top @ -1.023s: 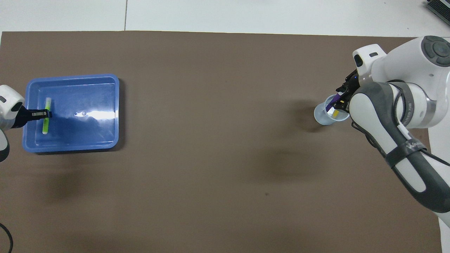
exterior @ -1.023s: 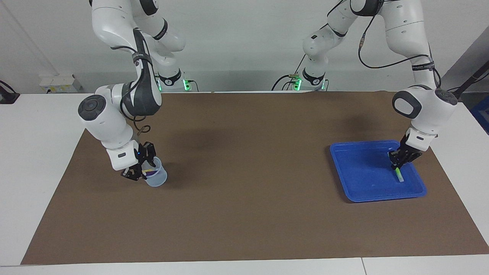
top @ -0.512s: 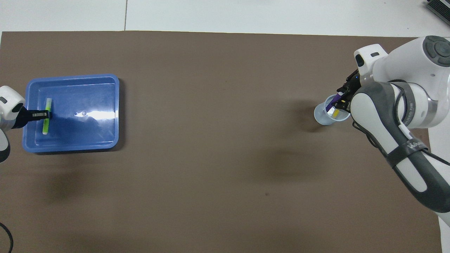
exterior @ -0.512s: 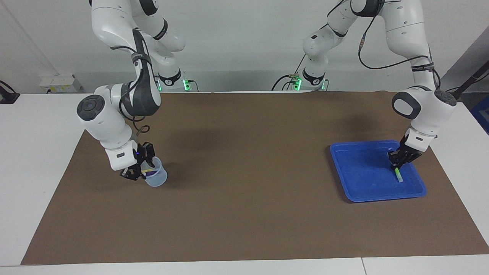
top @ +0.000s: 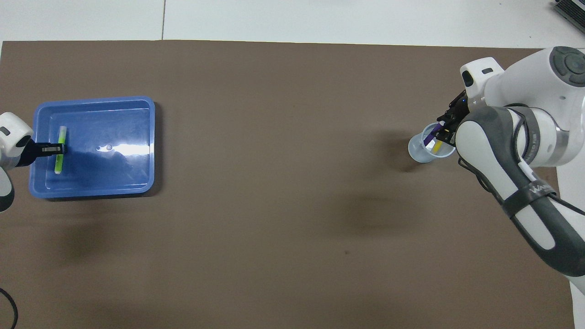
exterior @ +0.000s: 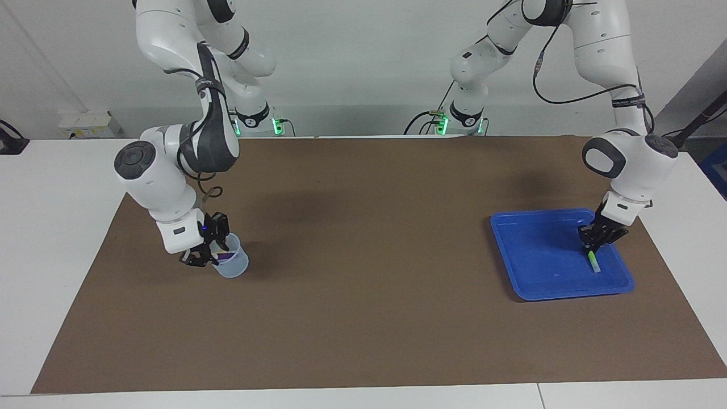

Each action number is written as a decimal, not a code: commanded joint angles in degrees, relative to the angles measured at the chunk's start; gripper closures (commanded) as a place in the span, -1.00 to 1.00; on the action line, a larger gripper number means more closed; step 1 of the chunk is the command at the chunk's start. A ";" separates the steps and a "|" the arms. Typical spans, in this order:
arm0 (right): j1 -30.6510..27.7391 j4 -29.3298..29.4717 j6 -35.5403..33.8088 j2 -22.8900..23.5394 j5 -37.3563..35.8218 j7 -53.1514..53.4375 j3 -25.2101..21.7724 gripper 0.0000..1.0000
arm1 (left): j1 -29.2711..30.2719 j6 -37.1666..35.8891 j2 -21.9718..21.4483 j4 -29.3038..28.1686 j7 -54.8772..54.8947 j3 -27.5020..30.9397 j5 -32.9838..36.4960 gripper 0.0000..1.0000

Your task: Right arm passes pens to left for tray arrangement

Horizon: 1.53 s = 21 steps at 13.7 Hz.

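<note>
Green pen (exterior: 592, 261) low in blue tray (exterior: 534, 272), lower right of facing view, pinched in closed left claw (exterior: 590, 248) close to tray's rim at left arm's end; barely shifted over last second, so release looks near. Purple pen (top: 428, 137) and yellow pen (top: 437, 146) upright in clear cup (exterior: 231, 264), lower left of facing view. Right claw (exterior: 205, 255) dipped at cup mouth, narrowing; grip impossible to tell. Wide bare brown mat (exterior: 363, 318) on counter between cup and tray for handover.
</note>
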 commanded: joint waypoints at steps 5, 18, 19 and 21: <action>-0.84 -1.47 -0.73 -1.35 -1.44 1.92 0.77 0.26 | 0.53 1.47 0.38 -0.95 0.18 -0.28 1.54 0.16; -0.57 -1.38 -1.34 -1.44 -1.44 3.41 0.77 0.36 | -1.58 -13.82 0.47 8.10 -5.18 -0.28 1.01 -0.77; -0.66 -1.38 -1.43 -1.44 -1.36 3.59 0.77 0.38 | -1.58 -13.82 0.29 8.19 -5.27 -0.36 1.01 -0.78; -0.57 -1.29 -1.78 -1.44 -1.36 3.59 0.77 0.42 | -1.75 -14.00 -0.15 8.19 -5.71 -0.36 1.01 -0.80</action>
